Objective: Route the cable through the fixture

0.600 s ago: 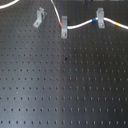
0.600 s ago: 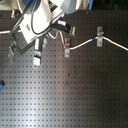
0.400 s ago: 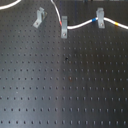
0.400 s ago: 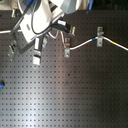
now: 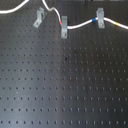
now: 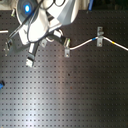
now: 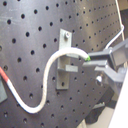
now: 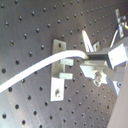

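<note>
The white cable (image 5: 80, 23) runs from the first exterior view's top left down past the slanted grey fixture (image 5: 39, 19). It goes on through the narrow upright clip (image 5: 64, 30) and the wider clip (image 5: 100, 19). It carries a red band (image 5: 63, 21), a blue band (image 5: 94, 21) and a yellow band (image 5: 116, 23). In both wrist views my gripper (image 7: 91, 59) (image 8: 88, 58) is shut on the cable (image 7: 47, 75) (image 8: 40, 65) right beside the fixture (image 7: 63, 67) (image 8: 59, 75). The cable crosses the bracket's upper part, above its tabs. I cannot tell if it is seated.
The black perforated board (image 5: 65, 85) carries everything. In the second exterior view the arm (image 6: 45, 20) covers the fixture at the upper left. The narrow clip (image 6: 65, 46) and the wider clip (image 6: 99, 36) stand to its right. A small blue thing (image 6: 1, 85) lies at the second exterior view's left edge.
</note>
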